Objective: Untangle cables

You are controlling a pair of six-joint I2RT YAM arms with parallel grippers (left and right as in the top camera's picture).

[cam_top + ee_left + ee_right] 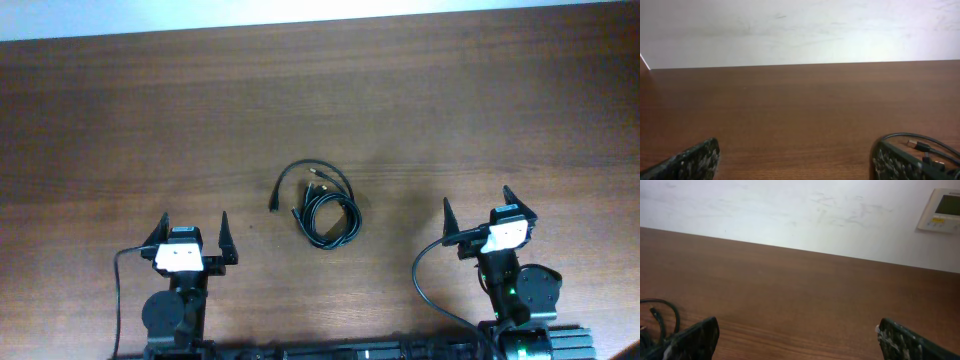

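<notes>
Left wrist: cables point(923, 146) partly behind fingertip point(895, 162)

Overhead: crossings within the cables point(352, 225) and their plug types are too small to resolve. Left wrist view, lower right: strands run off the frame edge and partly behind the left claw point(796, 161). Right wrist view, upper right: wall panel point(942, 210) is cropped.

Receiving soft, diffuse, fairly bright light across the table point(150, 120). Casting only faint shadows beside the cables point(320, 205). Showing a pale sheen on the far wood in both wrist views. Washing out the wall point(800, 30) slightly. Rendering the near fingertips point(695, 161) blurred and grainy.
</notes>
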